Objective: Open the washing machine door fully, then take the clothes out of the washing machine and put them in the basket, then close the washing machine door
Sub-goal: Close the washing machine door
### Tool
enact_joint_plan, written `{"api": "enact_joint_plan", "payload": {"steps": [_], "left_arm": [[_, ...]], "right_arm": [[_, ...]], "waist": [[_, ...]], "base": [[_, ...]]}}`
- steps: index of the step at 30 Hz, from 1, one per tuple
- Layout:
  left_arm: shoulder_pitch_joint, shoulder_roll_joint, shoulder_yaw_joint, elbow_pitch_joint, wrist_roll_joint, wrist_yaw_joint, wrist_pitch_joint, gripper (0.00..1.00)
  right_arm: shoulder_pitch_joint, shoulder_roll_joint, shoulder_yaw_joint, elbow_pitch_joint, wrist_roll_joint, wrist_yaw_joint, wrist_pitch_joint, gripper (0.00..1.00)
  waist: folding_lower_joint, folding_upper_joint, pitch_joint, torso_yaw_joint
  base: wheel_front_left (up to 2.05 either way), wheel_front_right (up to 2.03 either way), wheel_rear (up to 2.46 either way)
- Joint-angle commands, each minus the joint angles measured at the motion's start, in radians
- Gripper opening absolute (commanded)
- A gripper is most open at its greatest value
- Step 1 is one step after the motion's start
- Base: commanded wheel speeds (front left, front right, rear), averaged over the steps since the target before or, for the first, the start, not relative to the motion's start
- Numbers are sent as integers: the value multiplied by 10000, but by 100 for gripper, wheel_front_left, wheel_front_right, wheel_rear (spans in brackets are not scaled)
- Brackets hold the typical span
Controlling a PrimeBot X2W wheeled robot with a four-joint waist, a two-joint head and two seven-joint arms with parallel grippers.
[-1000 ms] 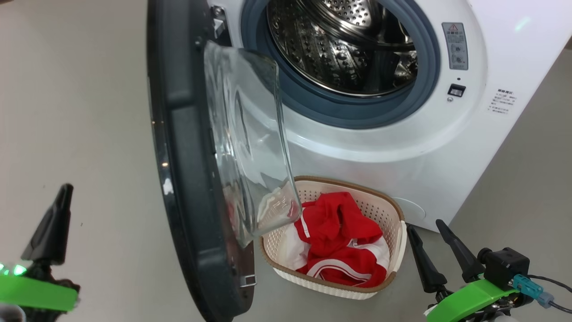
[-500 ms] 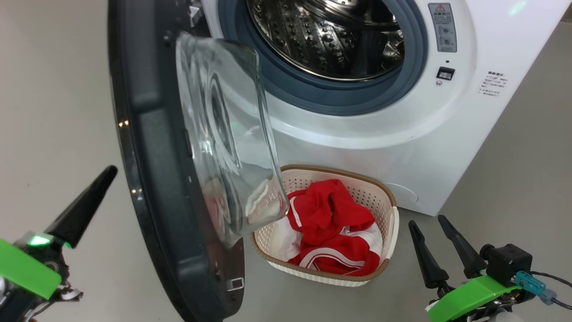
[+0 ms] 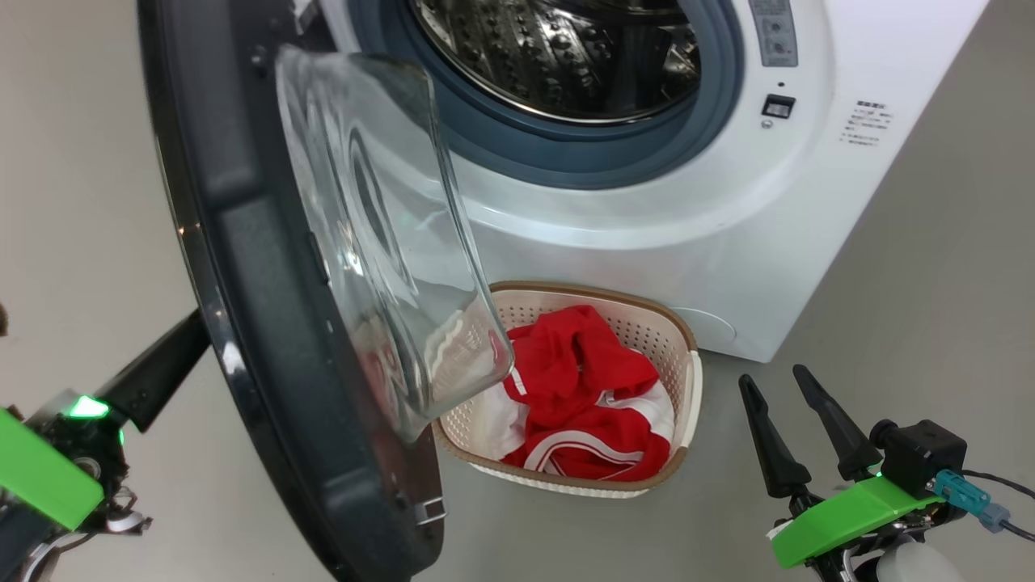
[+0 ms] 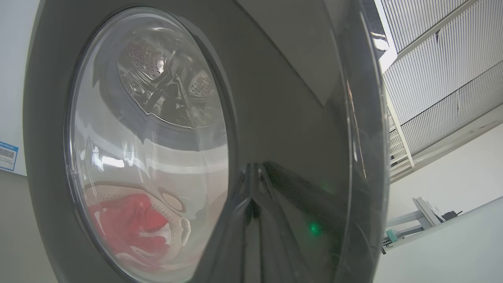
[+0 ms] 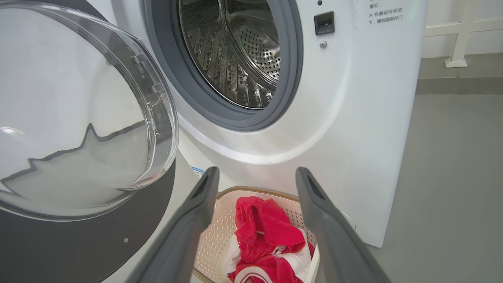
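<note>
On the grey floor [image 3: 930,283], against the front of the big white front-loading washing machine [image 3: 647,234], I see the small cream perforated plastic basket with a brown rim [image 3: 598,291]. It holds the bright red garments with white panels and stripe trim [image 3: 582,404], bunched in a heap. The perforated steel drum [image 3: 558,48] shows bare metal. The large round door with a glossy black rim and clear glass bowl [image 3: 242,307] stands swung out, left of the basket. Left gripper [image 3: 174,356]: fingers together, tips on the door's outer black face. Right gripper [image 3: 772,376]: fingers apart, holding nothing, right of the basket.
</note>
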Motion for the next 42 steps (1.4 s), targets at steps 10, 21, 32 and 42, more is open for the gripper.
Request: {"api": "enact_joint_plan", "payload": {"steps": [10,21,32,42], "left_arm": [[-1292,-248,546,-233,518,-71,707,0],[-2537,-872,-54,240,1176,-71,718,0],[-3462,-891,-583,710,1659,-71,146,0],[-4311,-739,-946,1247,1858,-71,-466,0]], "right_arm": [[-495,108,114,-314,-174,46,-65,100],[-802,250,35,-394,-204,46,-65,100],[-1053,437,30,-468,-224,46,-65,100],[-1263,582,52,-496,-206,46,-65,100]], "waist": [[0,0,396,-606],[0,0,828,-1374],[0,0,1336,-2204],[0,0,1645,-2761]], "base": [[0,0,0],[0,0,0],[0,0,0],[0,0,0]]}}
